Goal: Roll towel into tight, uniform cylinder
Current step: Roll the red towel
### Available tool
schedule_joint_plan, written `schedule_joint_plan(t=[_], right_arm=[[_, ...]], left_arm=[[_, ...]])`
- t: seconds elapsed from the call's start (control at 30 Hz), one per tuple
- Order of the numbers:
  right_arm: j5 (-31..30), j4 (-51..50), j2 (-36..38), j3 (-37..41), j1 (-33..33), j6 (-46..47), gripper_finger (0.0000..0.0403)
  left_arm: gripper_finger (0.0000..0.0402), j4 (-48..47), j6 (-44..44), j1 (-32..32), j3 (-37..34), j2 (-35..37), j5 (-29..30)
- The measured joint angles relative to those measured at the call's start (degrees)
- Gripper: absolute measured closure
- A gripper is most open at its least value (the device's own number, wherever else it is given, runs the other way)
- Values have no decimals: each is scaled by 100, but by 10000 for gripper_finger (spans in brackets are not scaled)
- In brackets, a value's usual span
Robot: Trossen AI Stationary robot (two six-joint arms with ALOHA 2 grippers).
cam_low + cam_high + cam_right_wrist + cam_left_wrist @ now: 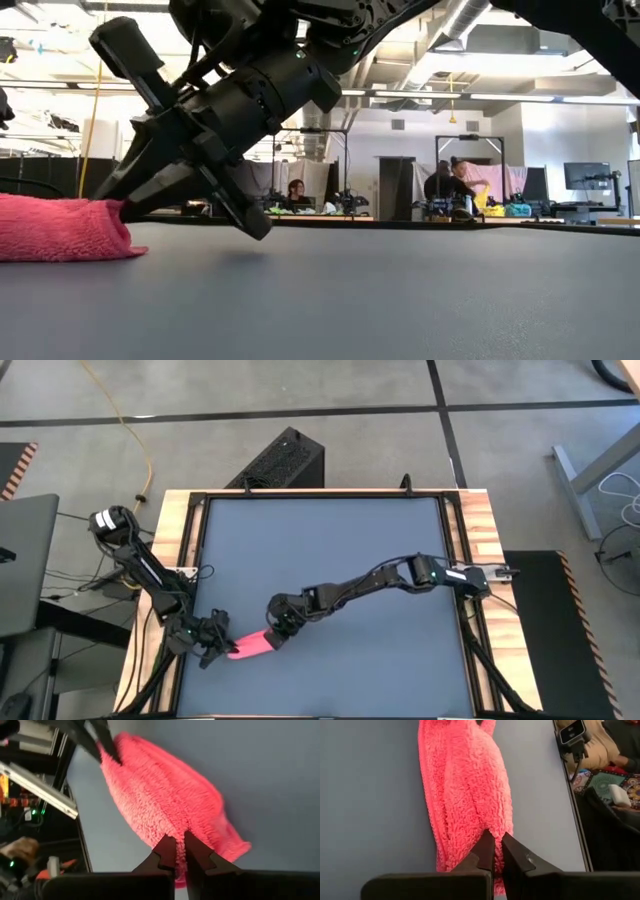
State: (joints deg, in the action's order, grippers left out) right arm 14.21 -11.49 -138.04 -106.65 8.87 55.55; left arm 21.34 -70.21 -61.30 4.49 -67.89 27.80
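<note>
From above, the towel is a short pink roll lying near the front left part of the dark grey worktop, which is matte and smooth with a wooden border. The left end effector meets the roll's left end and the right end effector meets its right end, so both ends are partly covered by dark metal. In the low view, only one end of the towel shows, a thick fluffy bundle cut off by the picture's edge; the right end effector presses its narrow tip into this end, and the people in the room behind are too small to make out well. In the left wrist view, the towel is a long bulging cylinder of curly loop fabric, and the left end effector has its fingers pressed nearly together, pinching the fabric at the near end. In the right wrist view, the towel looks plump and shaggy; the right end effector pinches its near end with almost closed fingers, and the other arm's dark fingers touch the far end.
</note>
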Motion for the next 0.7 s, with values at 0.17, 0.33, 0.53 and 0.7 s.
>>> schedule_joint_plan(t=[0.17,0.33,0.53,0.7], right_arm=[[-235,-134,2,-9,-51,10,367],[-534,-167,6,-7,-42,9,366],[-772,-255,9,0,-33,7,364],[-1006,-415,15,-7,-23,4,363]], left_arm=[[401,-61,35,55,35,-11,32],[394,-61,72,55,33,-14,157],[350,-87,-61,50,28,-12,316],[321,-159,244,55,11,279,29]])
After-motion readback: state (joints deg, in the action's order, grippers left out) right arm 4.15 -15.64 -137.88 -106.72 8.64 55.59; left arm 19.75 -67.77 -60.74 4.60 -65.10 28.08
